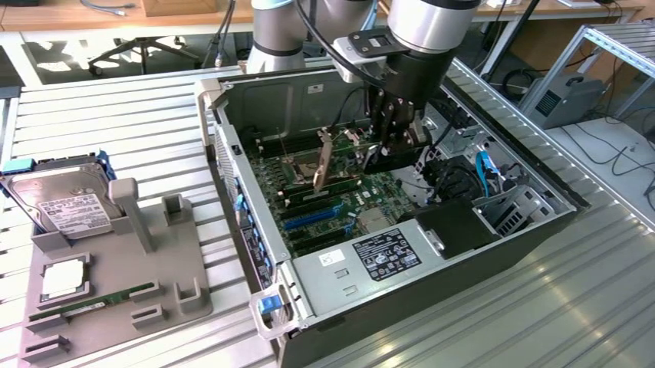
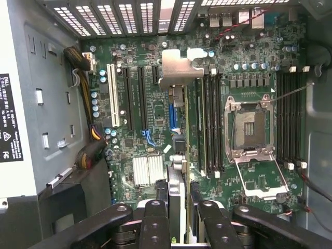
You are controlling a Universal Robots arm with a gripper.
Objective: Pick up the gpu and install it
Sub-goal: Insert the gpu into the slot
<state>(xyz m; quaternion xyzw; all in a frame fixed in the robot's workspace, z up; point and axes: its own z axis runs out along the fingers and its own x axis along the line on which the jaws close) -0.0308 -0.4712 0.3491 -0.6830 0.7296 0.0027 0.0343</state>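
My gripper [image 1: 395,139] reaches down into the open computer case [image 1: 245,222], shut on the gpu [image 1: 393,158]. The gpu is a thin green card hanging below the fingers over the green motherboard [image 1: 343,203]. In the wrist view the gpu [image 2: 178,187] is edge-on between the two black fingers [image 2: 155,223], and its silver bracket [image 2: 177,70] points toward the case's vented rear wall. The gripper [image 2: 181,210] holds the card over the row of expansion slots, in line with a blue slot [image 2: 173,116]. Whether the card's edge touches a slot I cannot tell.
The open CPU socket [image 2: 251,124] and memory slots [image 2: 210,124] lie beside the card. The power supply [image 1: 381,257] fills the case's near end, with cables [image 1: 481,172] on the exterior view's right. A grey holder [image 1: 113,291] beside the case carries a hard drive [image 1: 61,203] and a green RAM stick [image 1: 92,303].
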